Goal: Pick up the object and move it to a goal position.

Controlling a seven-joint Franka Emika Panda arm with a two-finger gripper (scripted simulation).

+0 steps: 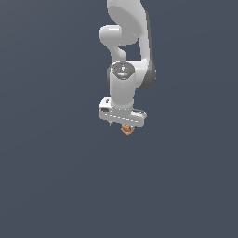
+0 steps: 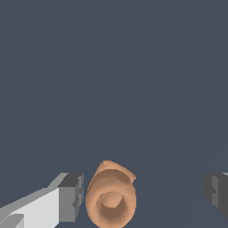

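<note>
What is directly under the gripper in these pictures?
A small orange-brown lump sits under the gripper, between its open fingers, nearer one finger. Around it is only plain dark surface. In the exterior view the gripper covers the lump's top.

In the exterior view you look from a distance, slightly above, at the white arm (image 1: 124, 69) hanging down mid-frame against a plain dark grey ground, its gripper (image 1: 124, 124) pointing down. In the wrist view you sit right behind the fingertips (image 2: 71, 198), looking along them at the same grey ground from very close. Both views share the gripper's tips and the small orange-brown object (image 2: 110, 196), which shows in the exterior view as a speck (image 1: 126, 129) under the hand.
</note>
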